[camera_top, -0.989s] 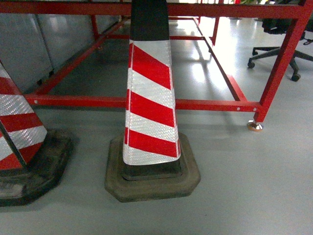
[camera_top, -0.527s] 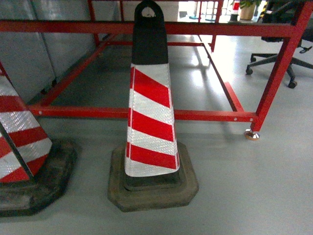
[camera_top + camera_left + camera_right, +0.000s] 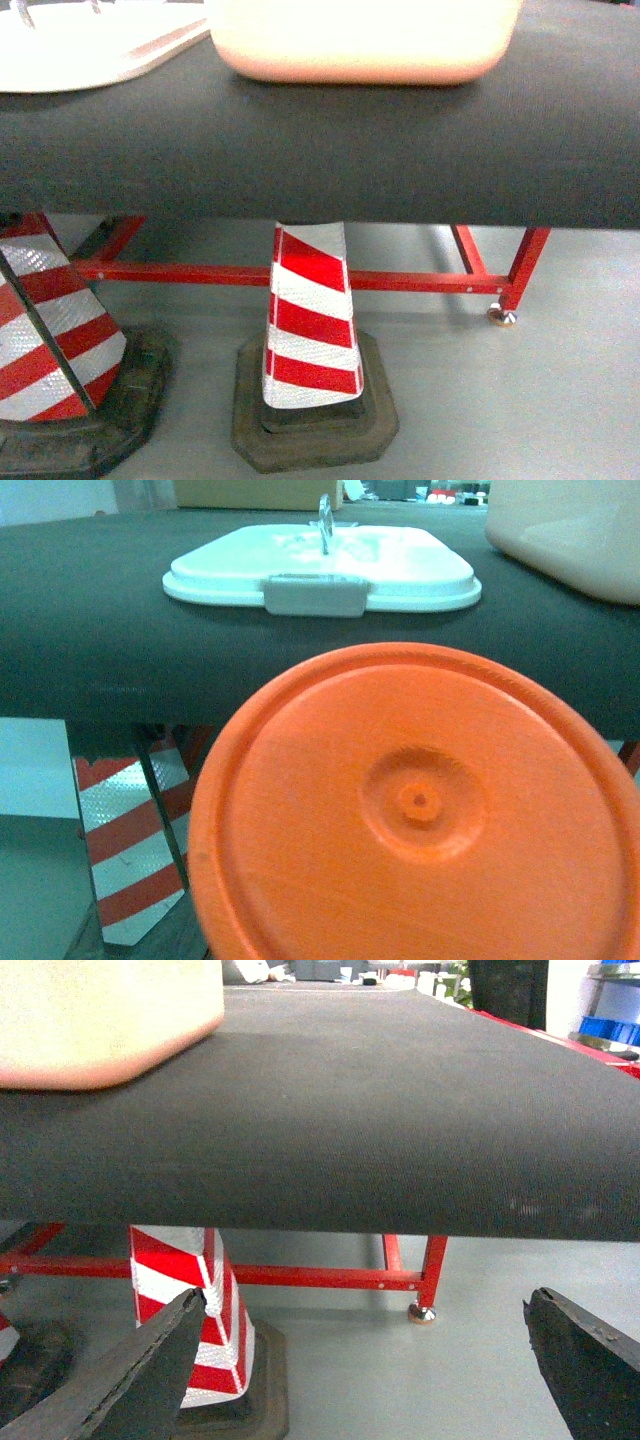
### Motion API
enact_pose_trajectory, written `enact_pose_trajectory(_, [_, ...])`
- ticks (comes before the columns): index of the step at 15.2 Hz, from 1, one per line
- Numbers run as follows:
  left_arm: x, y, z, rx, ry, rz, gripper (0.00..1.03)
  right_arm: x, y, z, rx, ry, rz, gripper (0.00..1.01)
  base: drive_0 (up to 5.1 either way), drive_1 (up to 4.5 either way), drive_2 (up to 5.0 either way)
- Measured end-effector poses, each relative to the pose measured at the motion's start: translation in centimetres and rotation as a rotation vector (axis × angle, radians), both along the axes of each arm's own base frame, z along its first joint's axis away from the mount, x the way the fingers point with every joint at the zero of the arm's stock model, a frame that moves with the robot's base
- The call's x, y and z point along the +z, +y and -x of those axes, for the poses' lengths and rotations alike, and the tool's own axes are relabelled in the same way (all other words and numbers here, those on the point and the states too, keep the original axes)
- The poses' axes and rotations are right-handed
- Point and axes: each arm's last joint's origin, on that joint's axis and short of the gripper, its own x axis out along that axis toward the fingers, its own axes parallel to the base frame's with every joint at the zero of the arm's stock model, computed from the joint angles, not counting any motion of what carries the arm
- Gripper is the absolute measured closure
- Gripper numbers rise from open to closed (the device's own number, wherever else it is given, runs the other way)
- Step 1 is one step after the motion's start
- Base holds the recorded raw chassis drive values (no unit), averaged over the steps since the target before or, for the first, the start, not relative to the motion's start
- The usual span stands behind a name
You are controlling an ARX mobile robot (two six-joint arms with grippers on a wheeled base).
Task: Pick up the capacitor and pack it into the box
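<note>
The capacitor (image 3: 420, 810) fills the lower left wrist view as a round orange end face with a small centre dimple. It hangs in front of the table edge and hides my left gripper's jaws. The box, a pale pink tub (image 3: 360, 40), stands on the black table top, also seen in the left wrist view (image 3: 570, 530) and the right wrist view (image 3: 100, 1020). Its white lid (image 3: 320, 565) with a grey latch lies flat to the left of it (image 3: 90, 45). My right gripper (image 3: 365, 1360) is open and holds nothing, below table level. Neither gripper shows in the head view.
The black table (image 3: 320, 150) rests on a red steel frame (image 3: 300, 275) with a footed leg (image 3: 500, 315). Two red-and-white striped cones (image 3: 310, 320) (image 3: 50, 330) stand on the grey floor under its front edge. A brown cardboard box (image 3: 255, 492) sits at the far side.
The head view has risen: earlier it showed only cones, frame and floor, now the table top, the tub and the lid are in sight.
</note>
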Motion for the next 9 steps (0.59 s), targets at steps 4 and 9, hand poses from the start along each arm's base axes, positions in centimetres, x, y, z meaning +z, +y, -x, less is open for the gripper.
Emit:
enact_pose_trajectory(4, [0.0, 0.0, 0.0, -0.001, 0.0, -0.002, 0.59, -0.01, 0.0, 0.0, 0.0, 0.001, 0.0, 0.03, 0.0, 0.0, 0.0])
enact_pose_trajectory(9, [0.0, -0.01, 0.0, -0.002, 0.0, -0.002, 0.59, -0.01, 0.0, 0.0, 0.0, 0.001, 0.0, 0.03, 0.0, 0.0, 0.0])
